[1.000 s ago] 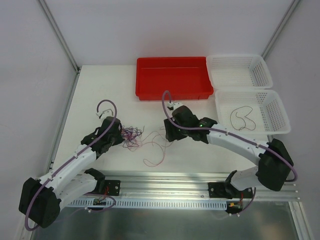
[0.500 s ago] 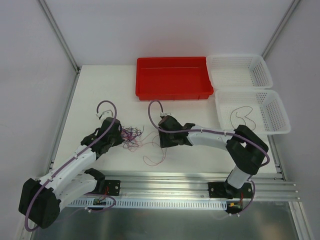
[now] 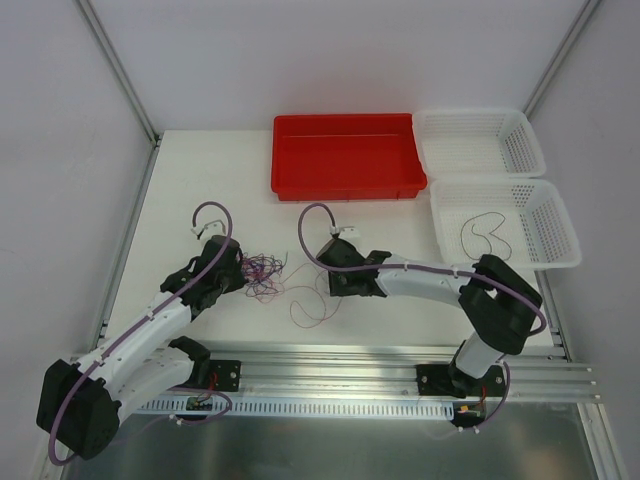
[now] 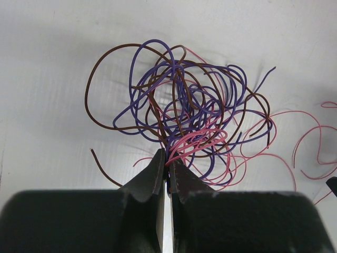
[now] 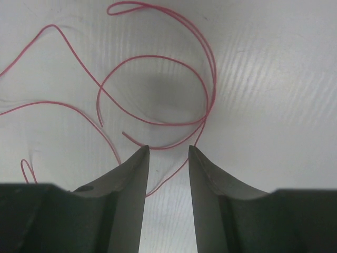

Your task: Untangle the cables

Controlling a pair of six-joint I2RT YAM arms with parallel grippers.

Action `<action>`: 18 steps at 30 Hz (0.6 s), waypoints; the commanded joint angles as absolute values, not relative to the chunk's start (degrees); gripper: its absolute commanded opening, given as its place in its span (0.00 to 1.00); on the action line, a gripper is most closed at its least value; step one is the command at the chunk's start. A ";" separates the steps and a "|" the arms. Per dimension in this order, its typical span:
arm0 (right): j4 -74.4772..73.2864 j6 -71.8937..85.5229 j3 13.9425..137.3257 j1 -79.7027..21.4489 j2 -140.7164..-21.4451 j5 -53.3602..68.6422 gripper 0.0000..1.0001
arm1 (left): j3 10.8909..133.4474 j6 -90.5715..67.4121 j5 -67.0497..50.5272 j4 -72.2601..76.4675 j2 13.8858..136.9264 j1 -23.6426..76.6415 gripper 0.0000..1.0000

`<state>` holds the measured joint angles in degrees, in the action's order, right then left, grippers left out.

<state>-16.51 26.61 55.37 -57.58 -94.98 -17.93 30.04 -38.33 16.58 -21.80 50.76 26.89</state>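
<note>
right gripper [image 5: 168, 154] is shifting left, jaws narrowing yet parted
left gripper [image 4: 167, 167] is clenching cables [image 4: 195, 116]; right wrist view is revealing a pink strand [image 5: 152, 57] between its jaws

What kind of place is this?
Probably a robot lab workbench. Two robot arms are bolted to a metal rail at a white table's edge, a red tray and white baskets sit at the back, and a tangle of thin wires lies between the arms.
</note>
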 commanded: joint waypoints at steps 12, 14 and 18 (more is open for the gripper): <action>-13.45 20.23 56.68 -62.12 -90.88 -16.19 0.43 | 29.53 -38.94 16.52 -21.80 49.83 26.46 0.00; -13.53 15.39 58.79 -63.71 -91.23 -13.55 0.44 | 29.53 -38.85 16.44 -21.71 50.01 26.46 0.00; -9.68 11.87 59.32 -66.18 -93.24 -6.01 0.47 | 29.79 -38.94 16.44 -21.80 50.10 26.37 0.00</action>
